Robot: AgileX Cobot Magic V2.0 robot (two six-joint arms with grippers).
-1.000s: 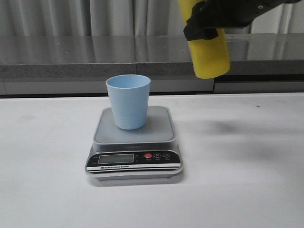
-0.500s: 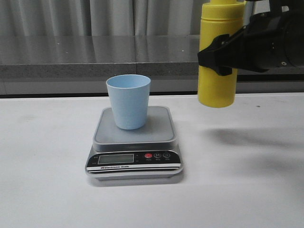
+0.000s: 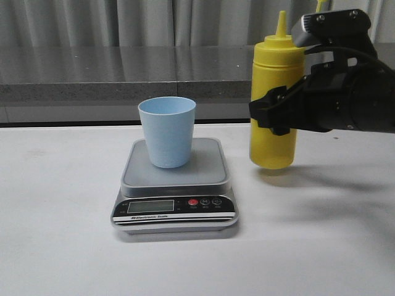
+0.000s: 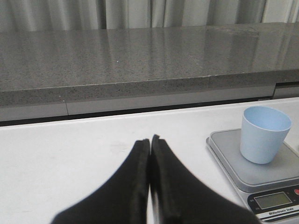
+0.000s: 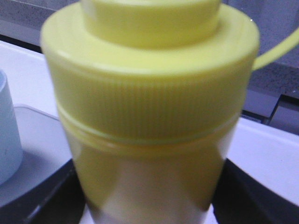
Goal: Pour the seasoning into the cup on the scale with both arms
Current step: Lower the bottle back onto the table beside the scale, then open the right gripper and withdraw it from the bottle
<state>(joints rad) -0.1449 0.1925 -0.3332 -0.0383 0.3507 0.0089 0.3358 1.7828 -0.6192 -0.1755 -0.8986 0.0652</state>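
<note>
The white bench (image 3: 62,246) fills the front view. Behind it runs a long grey ledge (image 3: 92,74), with pale curtains (image 3: 80,21) above that.

The right arm (image 3: 345,98) is big and black. It comes in from the right side. Its right hand (image 3: 276,114) is wrapped around the middle of the bottle (image 3: 273,80), pinching it from the sides. The bottle is yellow and stands straight up, with its cone tip at the top. A thin yellow strap (image 5: 275,51) sticks out from its cap. The bottle's foot is right down at the bench, just to the right of the scale (image 3: 174,185); you cannot tell if it touches the bench. A soft shadow lies under it.

The scale sits in the middle of the bench. It has a flat grey top and a black front with a little screen (image 3: 150,206) and a red button (image 3: 192,201).

The cup (image 3: 166,131) is light blue. It stands upright on the scale's top, toward the back left. It is apart from the bottle.

The left hand (image 4: 150,144) shows only in its own wrist view. Its two black fingers (image 4: 133,186) are pressed together with nothing between them. It is over the bench, off to the left of the scale and cup.
</note>
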